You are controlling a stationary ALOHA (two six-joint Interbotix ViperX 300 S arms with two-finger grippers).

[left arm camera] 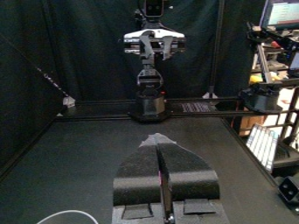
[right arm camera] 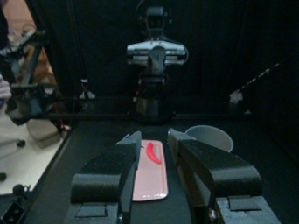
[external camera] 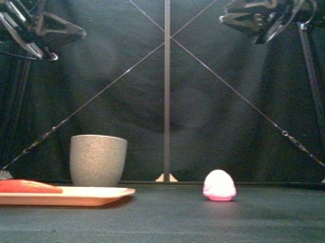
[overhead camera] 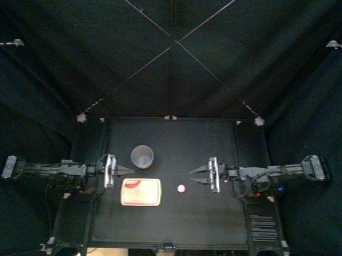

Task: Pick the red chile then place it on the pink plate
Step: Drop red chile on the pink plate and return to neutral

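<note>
**Though on the plate, not out of danger**

Shows the slim red toy chile lying flat on the shallow pink plastic tray, toward its left end, left of the tabletop's middle. Shows the left end effector raised above that side, jaws pressed together and gripping nothing, and the right end effector raised opposite, jaws spread and empty, looking straight down the tray at the chile. Judged as good as done, with little to gain from a descent now. Could go wrong in three ways: by coming down with the left jaws closed, shoving the chile over the low rim instead of gripping it; by catching the tray's edge and dragging or tipping a seemingly light piece; by sweeping wide and toppling the tall grey speckled cup behind the tray. Could also go wrong through a mix-up of targets, with the small egg-shaped toy, white shading to pink, standing alone to the right and sharing the tray's colour. Calls for a wide opening and a slow, centred approach before any contact.
</note>
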